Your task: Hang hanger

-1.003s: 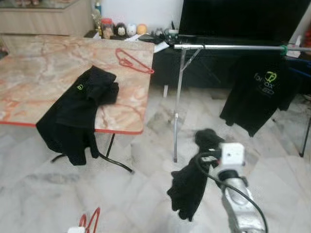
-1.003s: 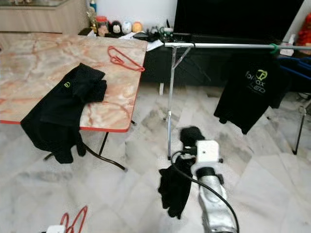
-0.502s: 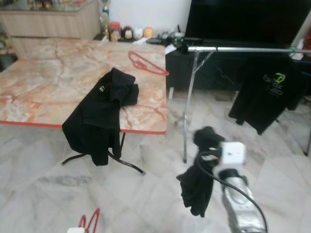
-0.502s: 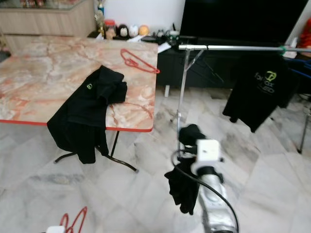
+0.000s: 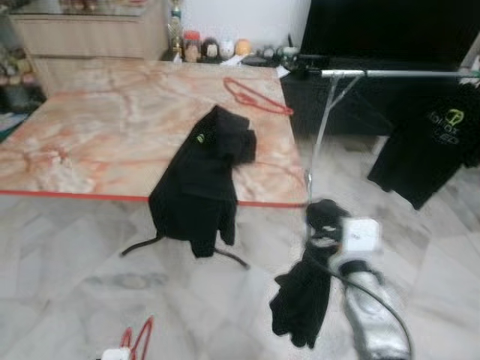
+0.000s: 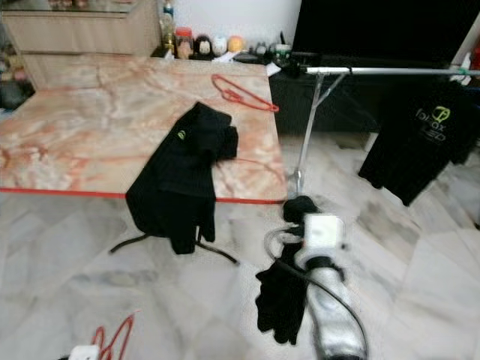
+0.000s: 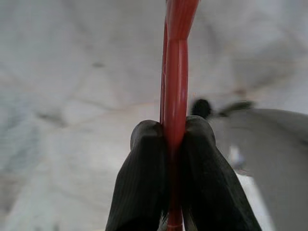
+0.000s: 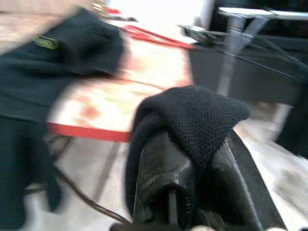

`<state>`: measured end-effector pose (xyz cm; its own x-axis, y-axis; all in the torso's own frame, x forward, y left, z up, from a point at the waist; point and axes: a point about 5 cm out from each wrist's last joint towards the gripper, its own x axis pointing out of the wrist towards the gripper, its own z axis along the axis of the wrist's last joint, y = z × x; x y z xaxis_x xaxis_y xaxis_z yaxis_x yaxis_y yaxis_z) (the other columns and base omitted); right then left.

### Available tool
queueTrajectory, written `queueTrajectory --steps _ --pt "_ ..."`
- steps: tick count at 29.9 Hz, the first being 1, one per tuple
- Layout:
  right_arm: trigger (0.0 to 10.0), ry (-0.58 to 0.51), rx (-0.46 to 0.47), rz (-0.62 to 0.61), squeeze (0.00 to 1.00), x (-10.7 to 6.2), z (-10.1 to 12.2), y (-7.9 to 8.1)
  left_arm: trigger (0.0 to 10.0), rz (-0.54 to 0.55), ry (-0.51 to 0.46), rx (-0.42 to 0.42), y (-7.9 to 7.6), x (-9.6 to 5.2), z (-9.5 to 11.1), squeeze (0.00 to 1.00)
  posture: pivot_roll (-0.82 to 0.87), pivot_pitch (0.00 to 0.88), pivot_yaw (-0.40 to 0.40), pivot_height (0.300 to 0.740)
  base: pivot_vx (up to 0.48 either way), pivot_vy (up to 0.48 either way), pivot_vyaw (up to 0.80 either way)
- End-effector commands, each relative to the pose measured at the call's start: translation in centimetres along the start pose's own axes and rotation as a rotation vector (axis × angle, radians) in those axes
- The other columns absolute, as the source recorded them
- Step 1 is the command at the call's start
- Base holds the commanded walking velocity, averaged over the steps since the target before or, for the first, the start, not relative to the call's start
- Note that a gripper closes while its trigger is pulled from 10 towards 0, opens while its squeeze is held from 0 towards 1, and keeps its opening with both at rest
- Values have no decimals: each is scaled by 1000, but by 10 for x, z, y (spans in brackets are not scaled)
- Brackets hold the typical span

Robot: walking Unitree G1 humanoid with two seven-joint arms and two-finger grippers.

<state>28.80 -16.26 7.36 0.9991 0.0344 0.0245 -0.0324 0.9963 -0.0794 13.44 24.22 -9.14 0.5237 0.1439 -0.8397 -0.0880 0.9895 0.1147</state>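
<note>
While a red hanger [image 7: 175,86] was pinched between the closed fingers [image 7: 139,187] of the left gripper [image 7: 174,144] low at the near left, a black garment [image 5: 304,300] was gripped by the right gripper [image 8: 185,159], near the marble table [image 5: 90,135] and left of the clothes rail [image 5: 397,73].

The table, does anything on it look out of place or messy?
Yes. A black shirt lies crumpled on the marble-patterned table and spills over its front edge, half hanging toward the floor. A red hanger lies loose near the far corner, off the rail.
</note>
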Motion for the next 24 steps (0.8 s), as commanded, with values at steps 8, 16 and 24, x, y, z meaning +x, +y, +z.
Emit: queueTrajectory --steps 8,16,24 --pt "10000 -25 -18 -32 0 0 5 -13 10000 -22 8 -10 -9 1 -2 0 10 0 -18 740 0 480 0" --pt "10000 -33 -30 -23 0 1 7 -13 10000 -25 8 -12 -11 1 -2 0 10 0 -21 740 0 480 0" --pt "10000 -35 -36 -18 0 1 8 -12 10000 -27 10 -15 -13 1 -2 0 9 0 -21 740 0 480 0"
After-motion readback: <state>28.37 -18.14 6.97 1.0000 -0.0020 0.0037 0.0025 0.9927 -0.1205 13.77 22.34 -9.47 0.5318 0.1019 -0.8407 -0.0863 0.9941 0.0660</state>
